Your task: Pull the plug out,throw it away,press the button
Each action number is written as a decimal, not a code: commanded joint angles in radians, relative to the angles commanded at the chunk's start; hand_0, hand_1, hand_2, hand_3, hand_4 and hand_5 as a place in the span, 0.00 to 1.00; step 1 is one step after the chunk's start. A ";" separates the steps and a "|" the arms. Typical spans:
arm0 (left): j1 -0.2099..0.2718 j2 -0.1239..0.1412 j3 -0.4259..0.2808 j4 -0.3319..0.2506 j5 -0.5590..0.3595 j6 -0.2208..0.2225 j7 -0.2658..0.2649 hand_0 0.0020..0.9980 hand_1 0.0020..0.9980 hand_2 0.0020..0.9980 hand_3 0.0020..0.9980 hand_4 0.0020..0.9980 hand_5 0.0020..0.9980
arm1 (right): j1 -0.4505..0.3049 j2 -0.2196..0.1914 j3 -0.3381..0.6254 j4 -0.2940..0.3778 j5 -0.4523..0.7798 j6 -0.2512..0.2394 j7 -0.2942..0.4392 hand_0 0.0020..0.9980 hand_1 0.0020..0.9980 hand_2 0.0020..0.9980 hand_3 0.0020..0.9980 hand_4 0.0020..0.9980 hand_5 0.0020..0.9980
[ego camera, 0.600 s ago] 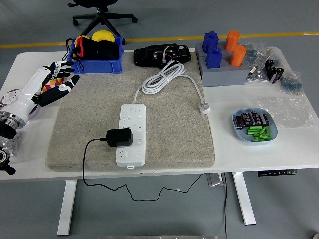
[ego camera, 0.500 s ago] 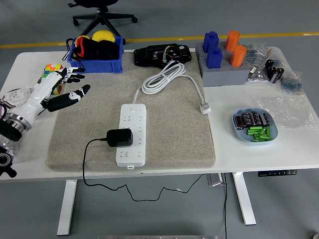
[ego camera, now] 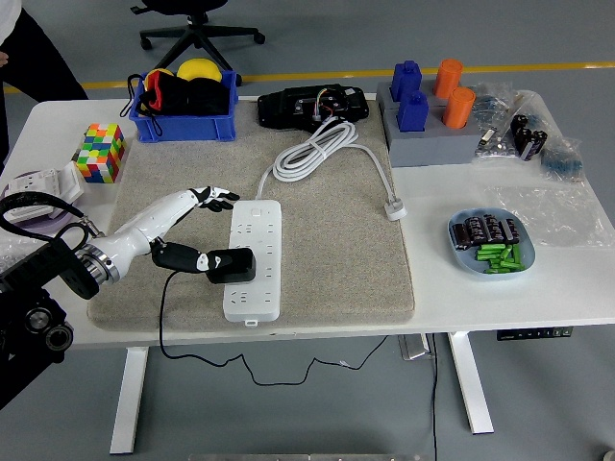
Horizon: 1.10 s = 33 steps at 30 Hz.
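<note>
A white power strip (ego camera: 255,257) lies lengthwise on the grey mat (ego camera: 327,269). A black plug adapter (ego camera: 233,265) sits in a socket on its left side, with a black cable trailing off the table's front edge. My left hand (ego camera: 202,230) reaches in from the lower left. Its thumb rests against the adapter's left end, and its fingers (ego camera: 219,198) spread above near the strip's upper left edge, not closed around the plug. The strip's white cord (ego camera: 317,149) is coiled behind it, ending in a loose white plug (ego camera: 395,207). The right arm is out of view.
A blue bin (ego camera: 184,123) stands at the back left, a colourful cube (ego camera: 100,152) left of the mat. A black device (ego camera: 312,104) and a grey block with blue and orange pegs (ego camera: 428,120) stand behind. A blue dish of batteries (ego camera: 491,243) is right. A person's dark trouser leg shows top left.
My left hand has swung right and forward from the mat's left edge to the black adapter, uncovering the colourful cube. A person has appeared at the top left.
</note>
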 joint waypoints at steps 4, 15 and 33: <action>-0.016 -0.006 0.040 0.022 0.056 -0.007 0.011 0.82 0.78 0.78 0.81 0.88 0.00 | -0.001 -0.002 0.002 0.001 0.001 -0.001 0.000 0.75 0.68 0.67 0.68 0.76 0.67; -0.045 -0.022 0.105 0.078 0.103 -0.010 0.032 0.73 0.69 0.70 0.74 0.66 0.00 | -0.003 0.000 0.000 0.001 0.001 0.000 0.000 0.75 0.68 0.67 0.68 0.76 0.67; -0.076 -0.047 0.141 0.123 0.102 0.002 0.035 0.48 0.37 0.50 0.61 0.61 0.00 | -0.002 -0.002 0.000 0.001 0.003 0.000 0.000 0.75 0.69 0.67 0.68 0.76 0.67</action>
